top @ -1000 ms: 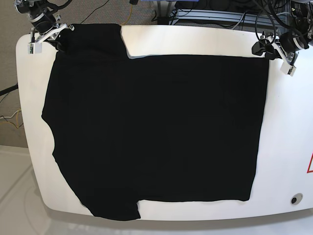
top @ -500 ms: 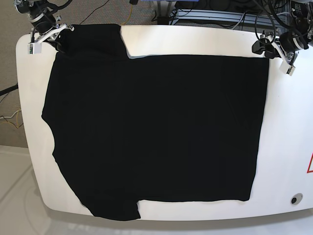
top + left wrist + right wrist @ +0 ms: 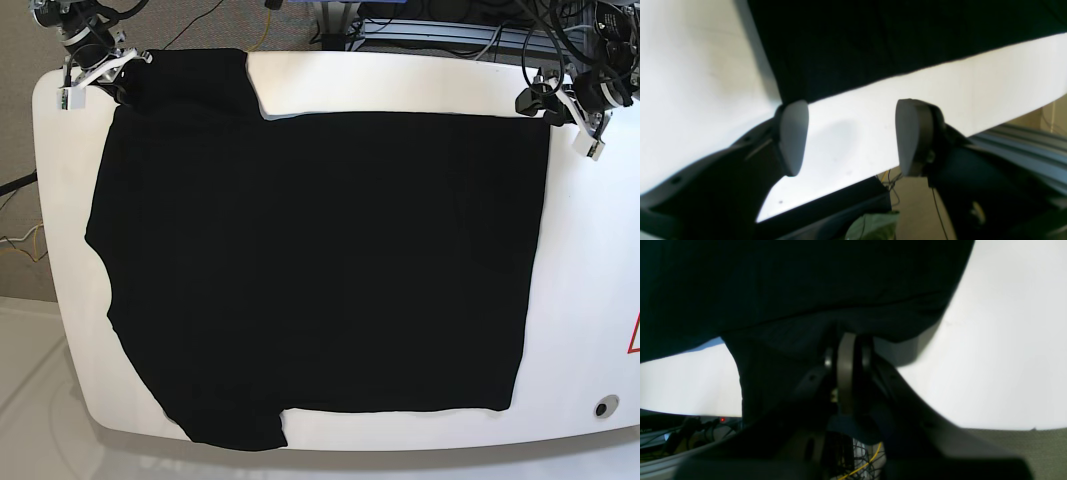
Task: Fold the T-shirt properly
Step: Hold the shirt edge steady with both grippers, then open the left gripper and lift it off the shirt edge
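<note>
The left hand (image 3: 850,136) stood with its two pale fingers (image 3: 791,136) spread wide over bare white bench (image 3: 973,100), nothing between them; one fingertip sat right at the corner of the black T-shirt (image 3: 873,43), though contact could not be told. Set against the base picture of a second earlier, this hand (image 3: 570,112) had shifted very slightly at the shirt's far corner, toward the near edge, while the cloth lay unchanged. The right hand (image 3: 846,366) was pressed shut on a fold of the T-shirt (image 3: 790,290), the dark fabric bunched over its fingers; it (image 3: 95,75) had not moved. The wrist and base views showed the jaws; the base view alone showed the whole T-shirt (image 3: 320,270) spread flat across the bench (image 3: 590,280), one sleeve at the right hand's corner, another overhanging the near edge.
</note>
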